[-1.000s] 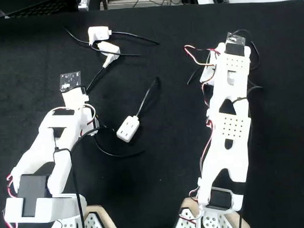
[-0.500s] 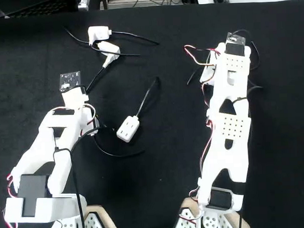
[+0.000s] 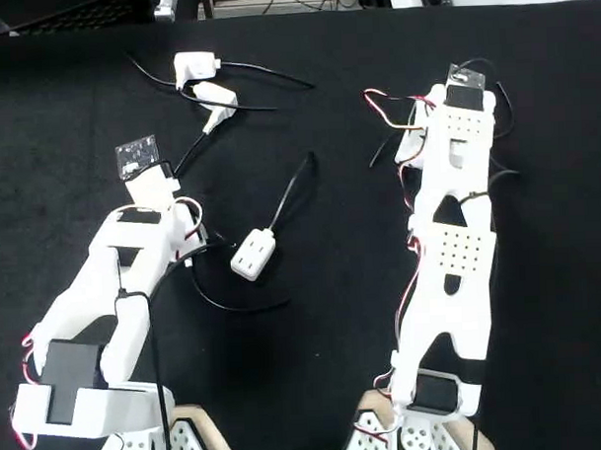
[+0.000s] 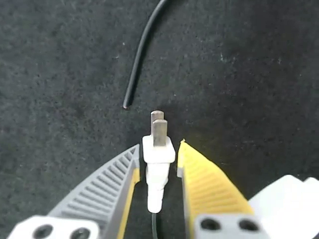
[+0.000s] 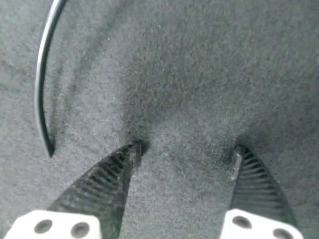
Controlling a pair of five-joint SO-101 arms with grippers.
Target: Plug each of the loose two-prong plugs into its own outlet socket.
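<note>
My left gripper [image 4: 159, 144] is part open around a white two-prong plug [image 4: 158, 149], which sits upright between the grey and yellow fingers with its prongs pointing away over the black cloth. From above, the left arm [image 3: 143, 240] lies just left of a white outlet block [image 3: 252, 254]. A second white outlet [image 3: 194, 66] and a white plug [image 3: 217, 96] lie close together at the back left. My right gripper [image 5: 185, 149] stands open just above bare cloth, holding nothing. The right arm [image 3: 456, 210] stretches toward the back.
Black cables trail from the outlets and plugs across the cloth [image 3: 315, 363]; one loose cable end [image 4: 124, 105] lies ahead of the plug between my left fingers, another cable [image 5: 44, 99] beside the right gripper. A white body [image 4: 294, 199] sits at the edge of the left wrist view.
The left arm has shifted slightly to the right, toward the outlet block. The right arm has stayed still.
</note>
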